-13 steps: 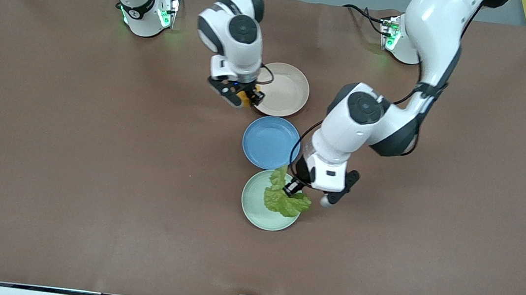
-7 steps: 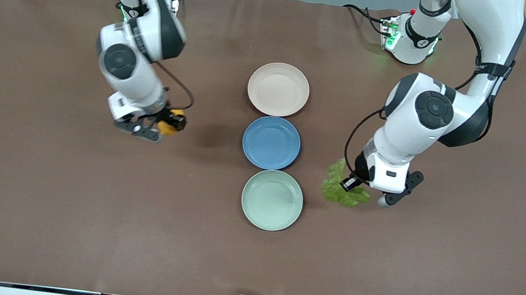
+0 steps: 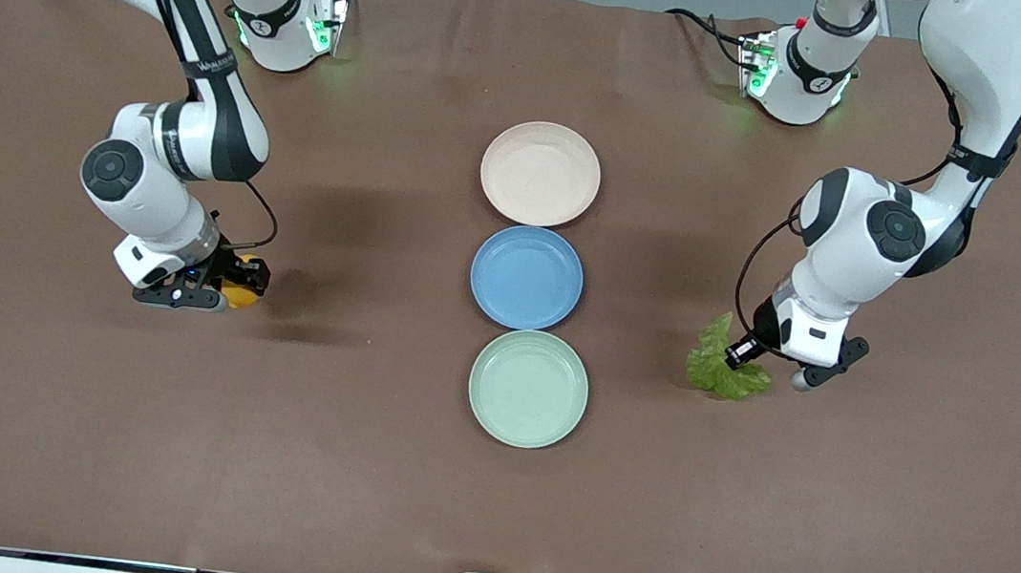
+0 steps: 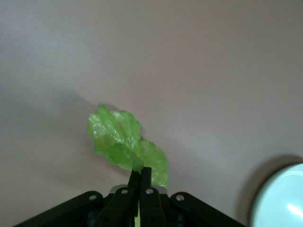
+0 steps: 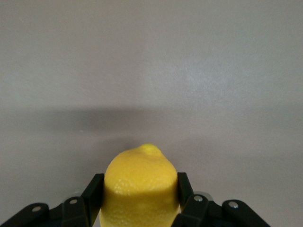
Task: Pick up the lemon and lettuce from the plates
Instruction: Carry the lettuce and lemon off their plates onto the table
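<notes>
Over bare desk toward the right arm's end, the right hand (image 3: 227,286) clamps the lemon (image 3: 240,293); toward the left arm's end, the left hand (image 3: 738,356) pinches the lettuce (image 3: 720,370). All three plates (image 3: 540,174) lie empty. Lower gently before releasing.

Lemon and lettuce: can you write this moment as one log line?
right gripper: shut on lemon, over bare table | left gripper: shut on lettuce, over bare table | plates: empty

High front camera facing the robots — two close wrist views down at the table (image 3: 352,499).
</notes>
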